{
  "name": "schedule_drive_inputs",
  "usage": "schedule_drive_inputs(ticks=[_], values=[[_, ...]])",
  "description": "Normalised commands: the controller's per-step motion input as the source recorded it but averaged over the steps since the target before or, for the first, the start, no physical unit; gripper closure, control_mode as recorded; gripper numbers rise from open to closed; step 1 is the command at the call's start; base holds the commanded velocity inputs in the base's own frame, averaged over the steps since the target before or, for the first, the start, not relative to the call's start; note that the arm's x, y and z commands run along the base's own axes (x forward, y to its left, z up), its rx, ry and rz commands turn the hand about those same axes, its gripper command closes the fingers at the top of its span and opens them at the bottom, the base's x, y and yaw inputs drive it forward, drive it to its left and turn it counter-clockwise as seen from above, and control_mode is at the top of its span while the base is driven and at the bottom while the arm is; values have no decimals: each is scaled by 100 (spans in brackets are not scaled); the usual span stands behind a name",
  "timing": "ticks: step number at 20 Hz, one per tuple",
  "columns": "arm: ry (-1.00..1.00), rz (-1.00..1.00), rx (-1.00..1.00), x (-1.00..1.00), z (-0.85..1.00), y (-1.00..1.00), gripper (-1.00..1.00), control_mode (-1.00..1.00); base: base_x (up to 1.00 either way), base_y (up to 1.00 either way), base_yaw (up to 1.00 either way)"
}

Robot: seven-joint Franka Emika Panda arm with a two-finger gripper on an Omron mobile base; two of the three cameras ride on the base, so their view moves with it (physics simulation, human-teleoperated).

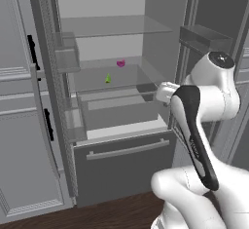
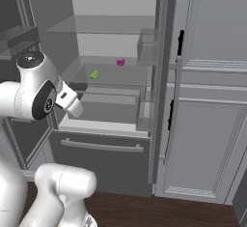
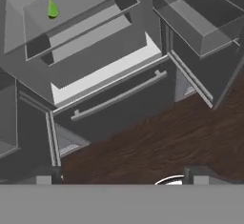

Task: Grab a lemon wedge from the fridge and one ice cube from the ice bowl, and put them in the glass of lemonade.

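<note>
The fridge stands with both doors open. The small yellow-green lemon wedge lies on a glass shelf inside, and it appears at the upper left of the hand view. My gripper is open with nothing between its widely spread fingertips. It hovers in front of the fridge, below and short of the wedge's shelf; in the right base view the hand is at the fridge's left side. The ice bowl, the ice cube and the glass of lemonade are out of view.
A small magenta object sits further back on the same shelf. Clear door bins jut from the open doors. A bottom drawer with a bar handle sits under the shelves. Grey panelled cabinets flank the fridge, above a dark wood floor.
</note>
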Motion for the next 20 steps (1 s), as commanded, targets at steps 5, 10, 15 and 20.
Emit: schedule_drive_inputs(ticks=[5, 10, 15, 20], values=[[-2, 2, -8, -68, 47, 0, -100, -100, 0, 0, 0], [-4, 1, 0, -4, -6, -2, -100, -100, 0, 0, 0], [-21, 4, 0, -9, -2, -1, -100, -100, 0, 0, 0], [-16, 1, 0, 0, 0, -1, -100, -100, 0, 0, 0]])
